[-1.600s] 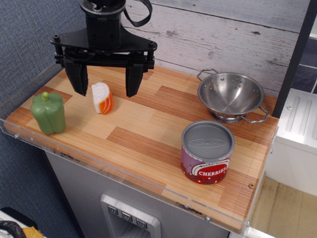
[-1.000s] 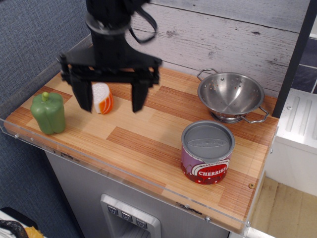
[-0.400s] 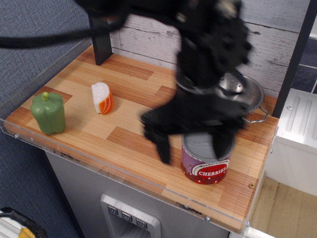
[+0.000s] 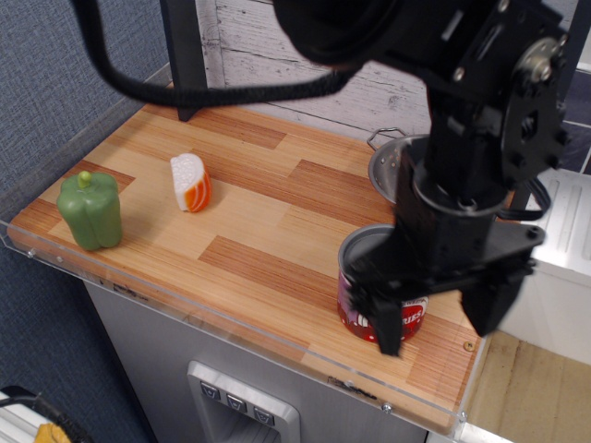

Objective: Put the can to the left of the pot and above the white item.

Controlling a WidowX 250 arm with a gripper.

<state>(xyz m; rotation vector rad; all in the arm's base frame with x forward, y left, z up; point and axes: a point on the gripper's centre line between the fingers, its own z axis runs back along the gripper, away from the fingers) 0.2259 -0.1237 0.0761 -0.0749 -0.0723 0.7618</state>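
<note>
The can (image 4: 356,293) stands near the front right edge of the wooden counter (image 4: 259,242), its red-and-purple label partly showing. My gripper (image 4: 438,319) hangs over it, open, with one finger (image 4: 386,329) in front of the label and the other off the can's right side. The arm hides most of the can's lid. Only the left rim and a wire handle of the steel pot (image 4: 382,170) show behind the arm, at the back right. The white item (image 4: 191,182), a wedge with orange stripes, lies at the left middle of the counter, far from the gripper.
A green toy bell pepper (image 4: 90,210) stands near the counter's front left corner. A dark post (image 4: 183,57) rises at the back left. A grey plank wall runs behind the counter, and a clear lip lines the front edge.
The gripper has swung from above the white item at the left across the counter to the can at the front right. The can, pot, wedge and pepper have stayed in place.
</note>
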